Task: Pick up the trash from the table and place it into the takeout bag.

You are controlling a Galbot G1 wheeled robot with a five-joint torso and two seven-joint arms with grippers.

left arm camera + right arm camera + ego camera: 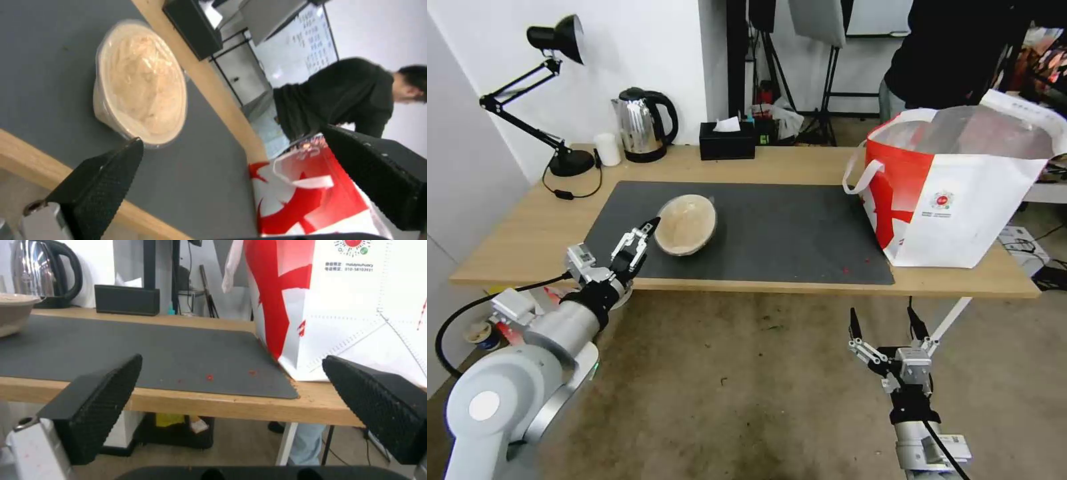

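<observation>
Now the left gripper [642,233], jaws open, hovers at the near edge of the beige bowl [686,225] at centre-left of the mat [774,233], seemingly lined up to grasp its rim. Lower right, the right gripper [886,325] waits open below the table [527,233]; the takeout bag [960,193] stands at right.

Items counted on the counter [800,163]: one shallow beige bowl [686,225]; one red-and-white takeout bag [960,187]; one dark grey mat [747,230]; one steel kettle [642,125]; one black tissue box [727,140]; one black desk lamp [547,93]; one small white cylinder [607,149] beside the kettle. End effectors: two, the left end effector [644,233] and the right end effector [887,327], each with two fingers spread apart.
</observation>
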